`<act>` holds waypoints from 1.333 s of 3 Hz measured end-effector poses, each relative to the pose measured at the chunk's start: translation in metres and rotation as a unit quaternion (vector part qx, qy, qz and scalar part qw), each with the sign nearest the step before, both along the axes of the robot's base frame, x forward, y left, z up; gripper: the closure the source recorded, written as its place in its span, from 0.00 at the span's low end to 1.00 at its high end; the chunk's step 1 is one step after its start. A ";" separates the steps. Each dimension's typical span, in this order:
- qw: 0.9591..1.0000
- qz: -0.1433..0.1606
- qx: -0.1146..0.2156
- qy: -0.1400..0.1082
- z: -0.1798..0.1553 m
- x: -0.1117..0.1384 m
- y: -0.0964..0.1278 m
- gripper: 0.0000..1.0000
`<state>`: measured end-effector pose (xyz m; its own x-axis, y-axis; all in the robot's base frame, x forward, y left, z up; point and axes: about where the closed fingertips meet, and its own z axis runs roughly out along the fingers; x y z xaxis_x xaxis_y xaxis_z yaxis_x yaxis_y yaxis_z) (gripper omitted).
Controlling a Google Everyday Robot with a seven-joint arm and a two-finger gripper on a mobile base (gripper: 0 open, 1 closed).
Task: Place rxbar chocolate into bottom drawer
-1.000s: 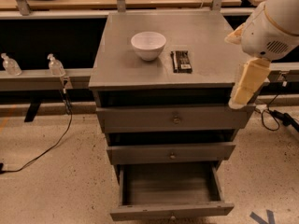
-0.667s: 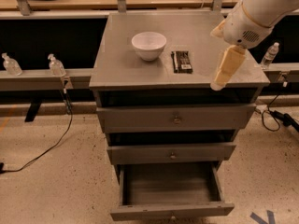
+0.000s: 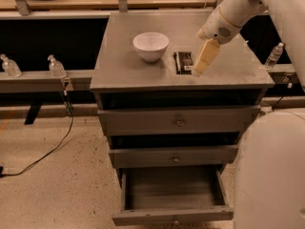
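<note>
The rxbar chocolate (image 3: 183, 61), a flat black bar with a white patch, lies on top of the grey cabinet (image 3: 119, 75), right of the white bowl (image 3: 150, 46). My gripper (image 3: 201, 67) hangs from the white arm (image 3: 228, 18) just right of the bar, with its tip close above the cabinet top next to the bar's near end. The bottom drawer (image 3: 172, 194) is pulled out, and its plain grey interior shows nothing inside.
The two upper drawers (image 3: 178, 122) are slightly open. Clear bottles (image 3: 56, 67) stand on a ledge at the left, one bottle (image 3: 275, 55) at the right. A cable (image 3: 43, 154) runs over the floor at left. The robot's white body (image 3: 271, 171) fills the lower right.
The arm has swung left and inward, carrying the gripper from beyond the cabinet's right edge to just beside the bar. The bar, bowl and drawers have not moved.
</note>
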<state>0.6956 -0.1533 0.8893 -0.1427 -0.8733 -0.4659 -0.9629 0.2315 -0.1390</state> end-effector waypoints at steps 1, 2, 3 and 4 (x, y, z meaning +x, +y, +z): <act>1.000 -0.002 0.017 0.004 -0.010 0.024 0.014 0.00; 0.999 -0.006 0.033 0.001 -0.021 0.041 0.023 0.00; 0.999 -0.005 0.036 0.007 -0.036 0.051 0.030 0.00; 0.999 -0.015 0.022 0.020 -0.060 0.060 0.030 0.03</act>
